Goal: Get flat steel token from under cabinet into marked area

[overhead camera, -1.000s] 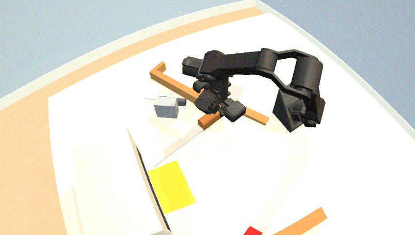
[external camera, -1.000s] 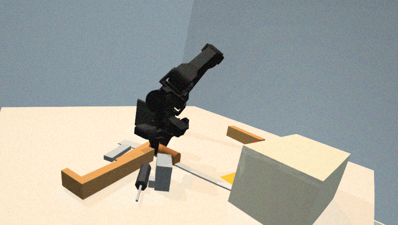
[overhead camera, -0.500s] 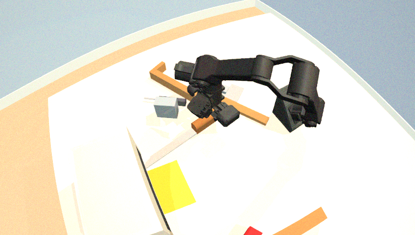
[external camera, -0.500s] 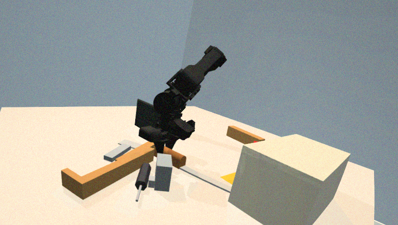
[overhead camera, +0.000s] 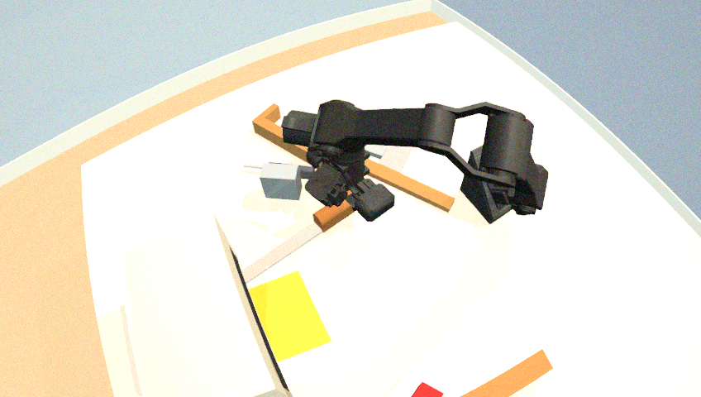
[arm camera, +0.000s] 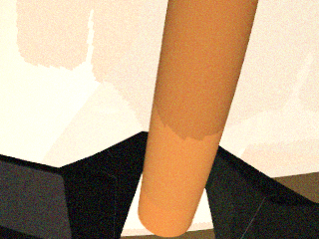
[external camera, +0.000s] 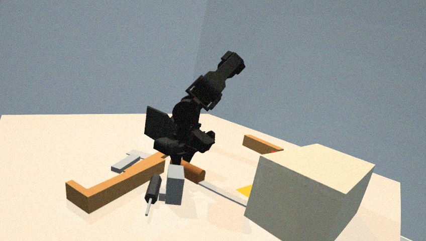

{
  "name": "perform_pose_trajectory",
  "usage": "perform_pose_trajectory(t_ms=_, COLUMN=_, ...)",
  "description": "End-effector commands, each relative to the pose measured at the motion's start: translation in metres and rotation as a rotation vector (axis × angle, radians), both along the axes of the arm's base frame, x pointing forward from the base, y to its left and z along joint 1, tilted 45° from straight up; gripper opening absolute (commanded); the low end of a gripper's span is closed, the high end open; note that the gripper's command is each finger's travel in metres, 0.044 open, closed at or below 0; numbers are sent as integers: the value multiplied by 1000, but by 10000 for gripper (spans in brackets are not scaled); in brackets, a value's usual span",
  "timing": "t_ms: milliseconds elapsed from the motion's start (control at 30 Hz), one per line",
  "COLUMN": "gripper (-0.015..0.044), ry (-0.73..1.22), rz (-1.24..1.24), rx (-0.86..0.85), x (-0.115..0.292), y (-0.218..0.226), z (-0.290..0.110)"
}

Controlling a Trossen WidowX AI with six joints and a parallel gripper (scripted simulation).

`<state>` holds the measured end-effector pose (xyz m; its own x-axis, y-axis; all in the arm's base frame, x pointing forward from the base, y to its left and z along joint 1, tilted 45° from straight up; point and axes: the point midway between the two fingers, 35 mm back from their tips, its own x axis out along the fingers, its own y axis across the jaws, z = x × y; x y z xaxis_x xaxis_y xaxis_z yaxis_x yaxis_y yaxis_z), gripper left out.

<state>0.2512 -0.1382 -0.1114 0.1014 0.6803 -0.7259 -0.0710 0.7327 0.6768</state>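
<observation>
My gripper (overhead camera: 350, 196) (external camera: 181, 161) (arm camera: 175, 143) is shut on the orange-brown round handle (overhead camera: 333, 214) (external camera: 193, 171) (arm camera: 199, 65) of a tool with a long flat pale blade (overhead camera: 283, 253) (external camera: 222, 193). The blade points toward the cabinet (overhead camera: 187, 314) (external camera: 299, 194); its far end is hidden at the cabinet's front edge, and I cannot tell whether it is underneath. The yellow marked area (overhead camera: 295, 314) (external camera: 244, 190) lies in front of the cabinet, beside the blade. No token shows in any view; the vent slots cannot be made out.
A long orange L-shaped bar (overhead camera: 410, 187) (external camera: 119, 185) lies behind the gripper. A grey block (overhead camera: 281, 182) (external camera: 175, 186) and a dark-handled screwdriver (external camera: 153, 189) are beside it. A flat grey piece (external camera: 126, 163), another orange bar (overhead camera: 511, 376) (external camera: 259, 145) and a red block (overhead camera: 426, 390) lie farther off.
</observation>
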Motion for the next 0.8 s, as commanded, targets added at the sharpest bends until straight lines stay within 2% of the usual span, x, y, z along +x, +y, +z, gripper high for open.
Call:
perform_pose_trajectory(t_ms=0, gripper=0, ry=-2, rz=-2, rx=0, x=6, y=0, z=1)
perform_pose_trajectory(t_ms=767, gripper=0, ry=-2, rz=-4, rx=1, x=37, y=-1, z=5)
